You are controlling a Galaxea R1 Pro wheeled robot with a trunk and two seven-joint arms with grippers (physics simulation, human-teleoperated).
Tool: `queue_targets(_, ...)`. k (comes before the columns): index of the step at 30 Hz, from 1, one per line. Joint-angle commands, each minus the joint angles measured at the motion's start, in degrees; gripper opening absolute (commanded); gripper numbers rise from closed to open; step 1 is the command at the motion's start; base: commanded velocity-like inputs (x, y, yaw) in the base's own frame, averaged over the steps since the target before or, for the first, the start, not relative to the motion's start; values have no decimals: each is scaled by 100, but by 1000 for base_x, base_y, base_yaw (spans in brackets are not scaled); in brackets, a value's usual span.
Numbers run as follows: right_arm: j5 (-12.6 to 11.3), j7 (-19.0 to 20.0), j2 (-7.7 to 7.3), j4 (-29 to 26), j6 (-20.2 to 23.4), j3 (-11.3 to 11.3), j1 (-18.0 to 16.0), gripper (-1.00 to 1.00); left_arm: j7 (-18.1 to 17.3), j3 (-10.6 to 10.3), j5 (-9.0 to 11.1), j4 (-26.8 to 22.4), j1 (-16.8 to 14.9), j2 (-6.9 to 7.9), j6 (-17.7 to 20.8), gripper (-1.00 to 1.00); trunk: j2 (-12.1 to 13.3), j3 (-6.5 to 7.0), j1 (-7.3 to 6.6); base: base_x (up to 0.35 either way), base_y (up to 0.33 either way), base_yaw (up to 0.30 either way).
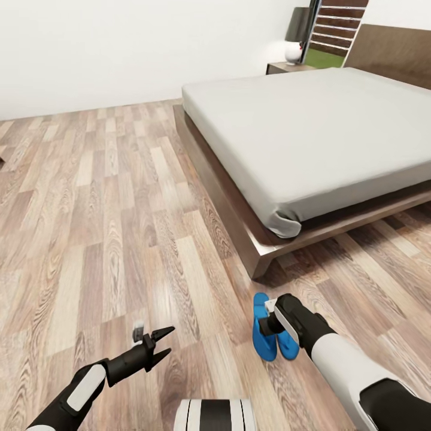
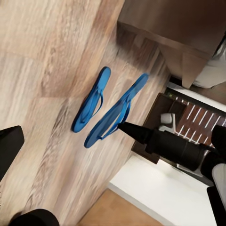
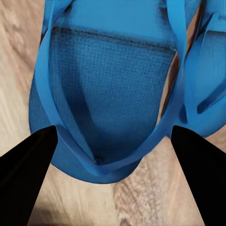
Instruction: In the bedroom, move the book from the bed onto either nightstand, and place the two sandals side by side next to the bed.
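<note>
One large bed (image 1: 311,137) fills the far right, its mattress bare; near its front corner the two sandals (image 1: 272,335) lie side by side on the wood floor (image 1: 90,209) — placed much as the task wants. The right gripper (image 3: 113,141) hangs released over one sandal's toe, while the left gripper (image 1: 163,342) idles parted, nearer left — no book in sight

Both arms have glossy black joints with white shell panels along the forearms. The left gripper (image 1: 164,342) has slim, black, pointed fingers on a black wrist with a small grey block; the right gripper (image 3: 113,155) shows black tapered fingers. The trunk top is white with black stripes.
</note>
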Motion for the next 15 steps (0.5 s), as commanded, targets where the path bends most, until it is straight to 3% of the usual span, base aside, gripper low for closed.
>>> queue_targets(1, -49, -10, -10, 7, 5, 46, -14, -100, -6, -20, 37, -1, -3, 4, 28, 100, -3, -27, 1, 0, 0, 0)
queue_targets(15, -43, -10, -8, 31, -25, 46, -190, -100, -12, -20, 36, -7, -3, 4, 70, 100, -22, -337, 37, 0, 0, 0)
